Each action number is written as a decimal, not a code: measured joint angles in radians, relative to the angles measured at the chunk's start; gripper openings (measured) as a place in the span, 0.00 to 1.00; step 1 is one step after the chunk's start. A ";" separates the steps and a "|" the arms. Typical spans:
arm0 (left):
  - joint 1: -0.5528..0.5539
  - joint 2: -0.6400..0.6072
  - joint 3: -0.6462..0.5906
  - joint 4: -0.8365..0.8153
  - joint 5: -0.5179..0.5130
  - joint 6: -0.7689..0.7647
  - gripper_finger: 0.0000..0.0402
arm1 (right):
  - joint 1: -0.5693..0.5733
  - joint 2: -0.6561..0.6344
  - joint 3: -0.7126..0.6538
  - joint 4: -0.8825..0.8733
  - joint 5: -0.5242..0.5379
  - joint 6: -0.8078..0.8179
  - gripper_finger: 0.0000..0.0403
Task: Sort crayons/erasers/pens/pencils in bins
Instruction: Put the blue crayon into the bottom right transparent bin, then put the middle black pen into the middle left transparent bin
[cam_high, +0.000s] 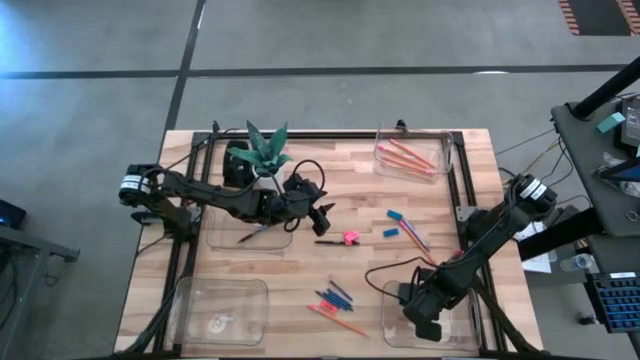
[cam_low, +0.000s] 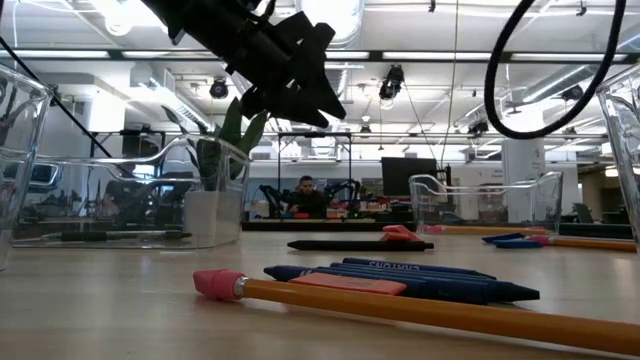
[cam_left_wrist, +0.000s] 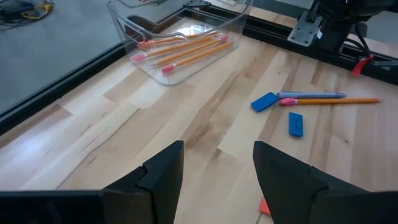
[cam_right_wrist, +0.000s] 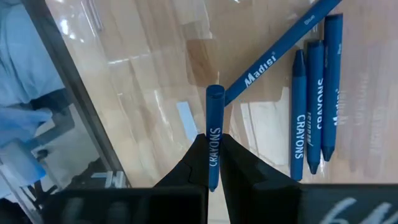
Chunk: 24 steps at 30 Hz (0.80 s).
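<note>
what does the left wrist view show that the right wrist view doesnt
Only the left wrist view: the left gripper, open and empty above bare wood, the far bin holding pencils, and two blue erasers beside a loose pencil.

Only the right wrist view: the right gripper shut on a blue crayon, with more blue crayons lying in the clear bin below.

Both: the wooden table.

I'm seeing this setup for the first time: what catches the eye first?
The right gripper, over the near-right bin, is shut on a blue crayon. The left gripper hangs open mid-table above a black pen. Orange pencils already lie in the far-right bin.
</note>
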 joint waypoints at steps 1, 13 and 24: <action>-0.001 0.000 0.000 0.000 0.002 0.000 0.45 | 0.000 0.001 0.000 0.000 -0.001 -0.004 0.03; -0.001 0.000 -0.002 -0.002 0.015 0.001 0.45 | 0.000 0.000 0.000 0.003 0.034 -0.026 0.14; -0.001 0.000 -0.002 -0.006 0.088 0.079 0.45 | 0.000 -0.036 0.015 -0.007 0.025 -0.091 0.28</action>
